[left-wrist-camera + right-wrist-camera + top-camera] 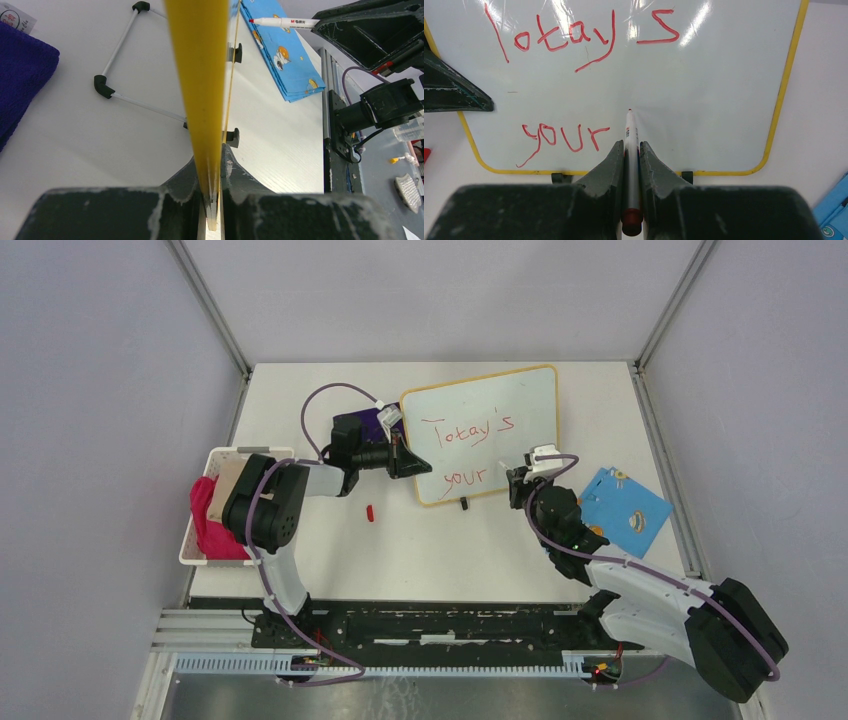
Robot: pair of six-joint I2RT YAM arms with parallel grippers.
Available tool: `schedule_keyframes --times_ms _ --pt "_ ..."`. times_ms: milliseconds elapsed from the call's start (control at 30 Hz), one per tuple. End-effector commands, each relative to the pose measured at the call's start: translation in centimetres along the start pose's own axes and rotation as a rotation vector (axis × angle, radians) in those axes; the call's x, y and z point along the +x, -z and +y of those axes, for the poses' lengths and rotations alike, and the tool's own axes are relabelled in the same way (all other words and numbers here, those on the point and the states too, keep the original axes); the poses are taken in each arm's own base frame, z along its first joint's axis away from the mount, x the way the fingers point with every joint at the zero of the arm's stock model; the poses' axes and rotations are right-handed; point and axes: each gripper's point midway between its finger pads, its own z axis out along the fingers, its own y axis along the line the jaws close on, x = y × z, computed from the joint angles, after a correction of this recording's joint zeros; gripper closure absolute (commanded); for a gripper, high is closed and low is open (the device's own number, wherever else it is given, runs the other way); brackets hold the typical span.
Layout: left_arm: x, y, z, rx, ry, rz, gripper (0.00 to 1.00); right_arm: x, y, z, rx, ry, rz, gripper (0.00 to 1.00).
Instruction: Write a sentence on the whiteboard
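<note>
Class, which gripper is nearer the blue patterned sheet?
Right. The right gripper, holding the marker, is near the sheet; the left gripper grips the whiteboard's opposite edge, farther away.

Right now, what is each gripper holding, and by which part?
Left gripper clamps the whiteboard by its yellow-framed left edge. Right gripper grips the marker along its barrel, red rear end behind the jaws, tip toward the board.

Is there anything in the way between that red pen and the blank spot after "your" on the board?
Nothing visible. The marker in the right gripper points straight at bare whiteboard right of "your"; the left gripper clamps the board's left edge, well aside.
</note>
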Motion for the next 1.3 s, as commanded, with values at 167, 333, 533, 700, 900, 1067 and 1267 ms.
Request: schedule_keyframes --times_ms 167,333,533,700,900,1067,1267 --pt "5.2 -0.2 3.3 -0.156 0.05 0.118 0.98 -3.9 -1.4 -0.2 0.051 -0.032 -0.091 1.0" --pt "5.2 -0.2 3.3 -0.155 0.049 0.117 0.98 -3.3 -1.8 -0.2 0.051 -0.029 -0.072 1.0" --pt "5.0 -0.2 3.2 -0.153 0.045 0.116 0.98 -2.5 -2.0 -0.5 0.062 -0.023 -0.048 1.0" --pt "5.1 -0.2 3.2 -0.154 0.047 0.117 0.98 -1.3 -1.7 -0.8 0.068 -0.018 -0.023 1.0" --pt "5.1 -0.2 3.2 -0.153 0.05 0.117 0.98 0.2 -1.1 -1.1 0.067 -0.004 0.006 1.0" --pt "5.1 -0.2 3.1 -0.153 0.047 0.117 0.98 1.1 -0.8 -1.3 0.064 -0.001 0.027 1.0" --pt "5.0 -0.3 3.1 -0.152 0.046 0.117 0.98 2.3 -0.2 -1.3 0.05 -0.003 0.051 1.0"
